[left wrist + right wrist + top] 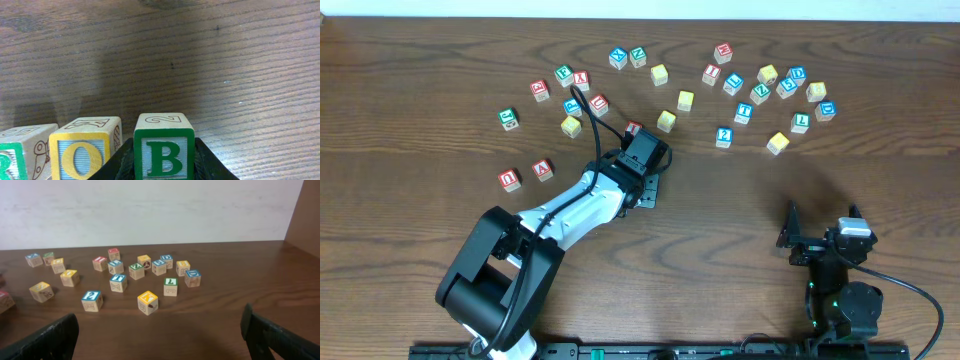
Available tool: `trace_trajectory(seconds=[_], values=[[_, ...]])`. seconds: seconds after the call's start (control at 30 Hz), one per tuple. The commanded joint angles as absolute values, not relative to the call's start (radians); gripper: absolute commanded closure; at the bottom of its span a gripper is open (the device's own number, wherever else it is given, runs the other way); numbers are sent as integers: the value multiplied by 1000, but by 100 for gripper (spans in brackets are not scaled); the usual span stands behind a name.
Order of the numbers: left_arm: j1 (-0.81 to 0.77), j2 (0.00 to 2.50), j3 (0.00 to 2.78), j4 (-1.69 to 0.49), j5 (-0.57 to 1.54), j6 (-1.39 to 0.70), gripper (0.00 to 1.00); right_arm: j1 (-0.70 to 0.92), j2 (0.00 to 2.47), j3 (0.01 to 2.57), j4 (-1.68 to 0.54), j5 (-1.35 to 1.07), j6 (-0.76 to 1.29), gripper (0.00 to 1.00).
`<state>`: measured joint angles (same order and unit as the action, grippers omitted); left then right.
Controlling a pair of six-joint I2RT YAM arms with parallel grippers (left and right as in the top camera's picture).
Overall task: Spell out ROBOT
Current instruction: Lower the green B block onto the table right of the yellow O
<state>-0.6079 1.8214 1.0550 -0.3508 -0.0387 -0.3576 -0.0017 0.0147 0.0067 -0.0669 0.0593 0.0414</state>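
In the left wrist view my left gripper (164, 170) is shut on the green-lettered B cube (164, 152), a black finger against each side. Just left of it, across a narrow gap, stands the yellow-framed O cube (85, 150). The green R cube (17, 157) sits at the frame's left edge, partly cut off. All three are upright in one row. From overhead the left gripper (642, 160) covers this row. A blue-lettered cube that reads like a T (744, 113) lies among the loose cubes. My right gripper (160, 340) is open and holds nothing.
Loose cubes are scattered across the far half of the table, including yellow-topped ones (666, 121) (685, 100) and red-lettered ones (510, 179) (542, 170). A red-topped cube (634, 127) sits just beyond the left gripper. The right gripper (820, 240) rests near the front right.
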Motion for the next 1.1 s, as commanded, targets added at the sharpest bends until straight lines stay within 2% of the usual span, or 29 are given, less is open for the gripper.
trace_trajectory(seconds=[0.0,0.13,0.27,0.3,0.33,0.6,0.7,1.07], values=[[-608,1833,1047,-353,-33,-337,91,1,12,6,-71,60,48,1],[-608,1833,1047,-353,-33,-337,90,1,12,6,-71,60,48,1],[-608,1833,1047,-353,-33,-337,83,1,12,6,-71,60,48,1],[-608,1833,1047,-353,-33,-337,78,1,12,6,-71,60,48,1],[-608,1833,1047,-353,-33,-337,76,1,12,6,-71,60,48,1],[-608,1833,1047,-353,-33,-337,74,1,12,6,-71,60,48,1],[-608,1833,1047,-353,-33,-337,69,1,12,6,-71,60,48,1],[-608,1833,1047,-353,-33,-337,62,1,12,6,-71,60,48,1]])
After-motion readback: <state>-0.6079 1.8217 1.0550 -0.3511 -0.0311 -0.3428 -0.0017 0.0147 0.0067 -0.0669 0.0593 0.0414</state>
